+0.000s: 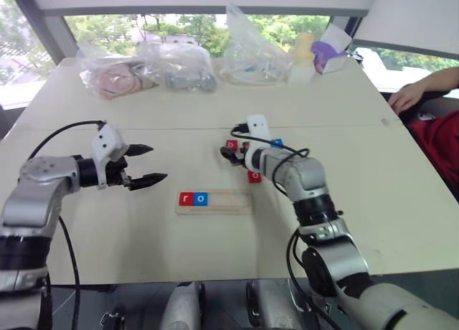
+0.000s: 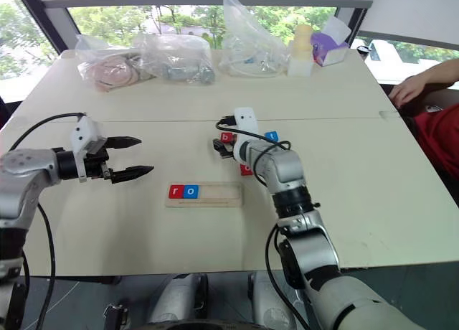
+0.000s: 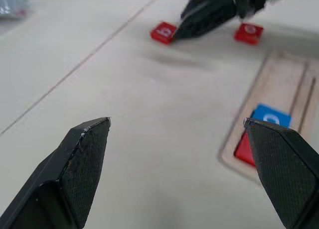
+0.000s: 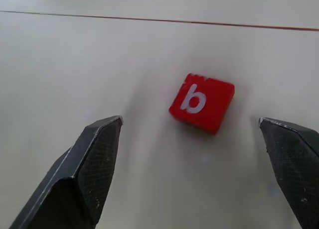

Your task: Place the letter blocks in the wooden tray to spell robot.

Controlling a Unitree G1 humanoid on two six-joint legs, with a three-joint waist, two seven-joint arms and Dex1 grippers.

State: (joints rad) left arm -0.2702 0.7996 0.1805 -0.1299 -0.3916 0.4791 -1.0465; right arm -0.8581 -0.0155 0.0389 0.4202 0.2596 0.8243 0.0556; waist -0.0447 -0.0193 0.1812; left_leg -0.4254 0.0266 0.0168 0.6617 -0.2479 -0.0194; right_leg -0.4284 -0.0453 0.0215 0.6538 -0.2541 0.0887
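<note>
The wooden tray (image 1: 229, 203) lies mid-table with a red r block (image 1: 186, 198) and a blue o block (image 1: 201, 198) at its left end. My left gripper (image 1: 156, 163) hovers open to the left of the tray, holding nothing. Beyond the tray, my right gripper (image 4: 190, 120) is open just short of the red b block (image 4: 202, 102), which lies flat on the table between the lines of its fingers, untouched. A blue block (image 1: 277, 142) and another red block (image 1: 254, 176) lie close to the right arm's wrist.
Several clear plastic bags (image 1: 179, 66) and a purple-and-white pack (image 1: 326, 54) line the table's far edge. A person's hand (image 1: 407, 97) rests at the far right edge. A seam runs across the tabletop (image 1: 179, 127).
</note>
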